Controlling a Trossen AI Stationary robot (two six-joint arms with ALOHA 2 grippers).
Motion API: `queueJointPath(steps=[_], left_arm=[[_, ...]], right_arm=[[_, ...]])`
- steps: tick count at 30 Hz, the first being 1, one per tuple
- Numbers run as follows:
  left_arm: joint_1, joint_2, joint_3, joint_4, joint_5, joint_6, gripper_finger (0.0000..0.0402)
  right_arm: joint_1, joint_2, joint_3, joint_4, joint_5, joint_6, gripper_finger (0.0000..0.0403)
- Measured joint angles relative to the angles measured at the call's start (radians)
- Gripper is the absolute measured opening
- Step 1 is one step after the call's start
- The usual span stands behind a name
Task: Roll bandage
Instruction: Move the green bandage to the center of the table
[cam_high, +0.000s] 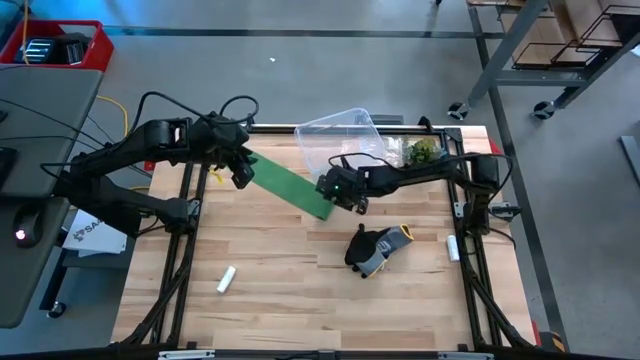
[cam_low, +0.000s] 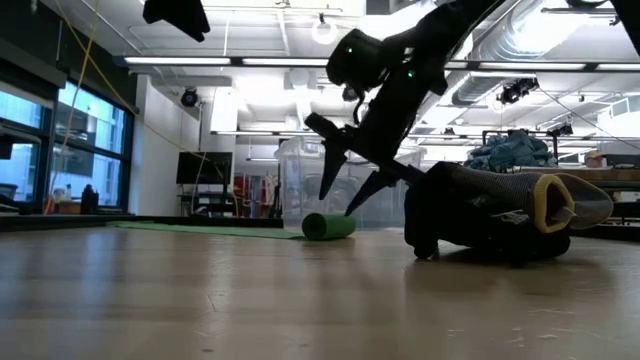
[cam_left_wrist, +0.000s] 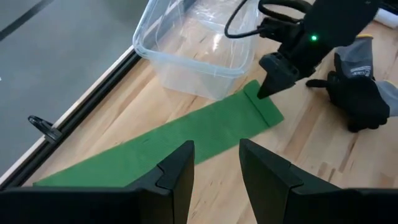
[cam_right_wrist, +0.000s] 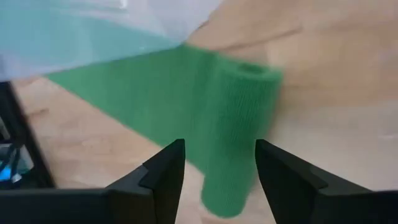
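Across the middle of the wooden worktop (cam_high: 300, 290) the bandage (cam_high: 290, 184) lies as a flat green strip running diagonally, its far end already wound into a short roll (cam_low: 328, 227) that rests on the wood. At that rolled end the right gripper (cam_high: 338, 192) hangs just above the roll, its fingers (cam_low: 332, 170) spread apart and released, grasping nothing; in the low view the tips point down on either side of the roll without touching it. At the strip's other end the left gripper (cam_high: 240, 170) hovers over the flat bandage, its fingers (cam_left_wrist: 177, 177) parted with a gap between them and holding nothing.

A clear plastic container (cam_high: 338, 140) stands just beside the strip's long edge, close behind the right gripper, so that side is crowded. A dark grey glove (cam_high: 375, 250) lies near the roll on the opposite side, apart from it. A small white cylinder (cam_high: 227, 279) lies well apart, toward the near edge of the worktop. Between the glove and the cylinder bare wood stretches wide. Black frame rails (cam_high: 185, 260) run along both sides of the worktop.
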Motion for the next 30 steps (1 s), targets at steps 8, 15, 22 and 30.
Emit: queueJointPath(steps=[8,15,22,30], left_arm=[[0.000,0.000,0.000,0.000,0.000,-0.015,0.0125],[0.000,0.000,0.000,0.001,-0.001,-0.019,0.0125],[0.000,0.000,0.000,0.000,-0.001,-0.019,0.0125],[0.000,0.000,0.000,0.000,0.004,-0.019,0.0125]], right_arm=[[-0.014,0.012,0.000,0.002,-0.050,-0.004,0.0187],[0.006,0.057,0.001,0.035,-0.067,0.034,0.0187],[0.006,0.064,0.000,0.011,-0.042,0.029,0.0164],[0.016,0.063,0.000,0.014,-0.020,-0.018,0.0034]])
